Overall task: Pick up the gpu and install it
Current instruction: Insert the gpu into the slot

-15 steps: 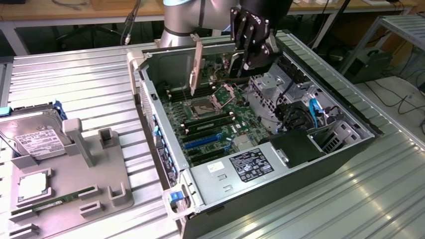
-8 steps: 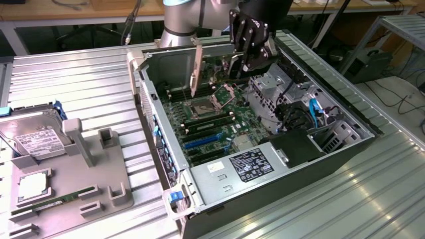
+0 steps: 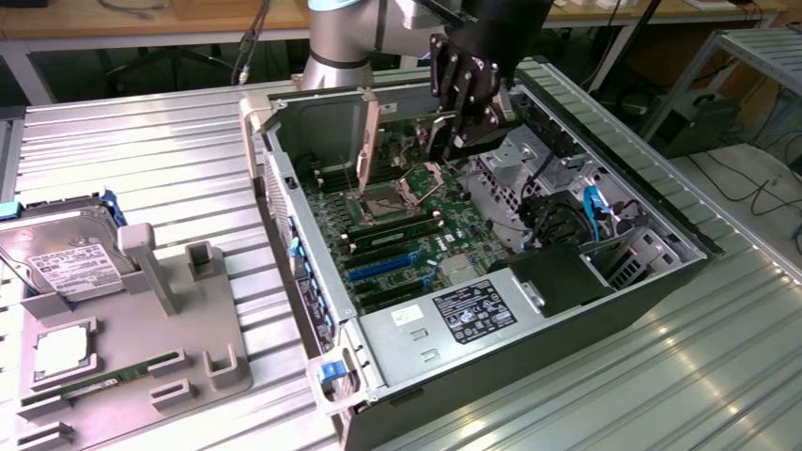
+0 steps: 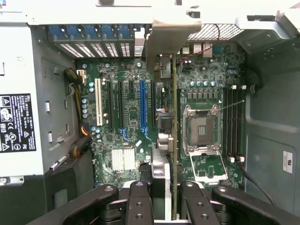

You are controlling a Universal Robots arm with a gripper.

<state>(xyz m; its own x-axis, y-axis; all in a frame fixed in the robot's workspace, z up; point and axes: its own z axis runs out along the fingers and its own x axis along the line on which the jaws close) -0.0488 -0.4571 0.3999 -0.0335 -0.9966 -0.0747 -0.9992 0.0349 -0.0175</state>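
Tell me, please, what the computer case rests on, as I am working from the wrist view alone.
Observer: The computer case lies open on its side on a slatted metal table.
Operator: Thank you. I see the gpu edge-on between the fingers; from where does the robot come in?
Observer: The arm reaches down from above, with the gripper over the motherboard, toward the end of the case farthest from the exterior camera.
Operator: Is anything beside the case?
Observer: Yes, on the exterior view's left a grey fixture holds a hard drive with a white label.
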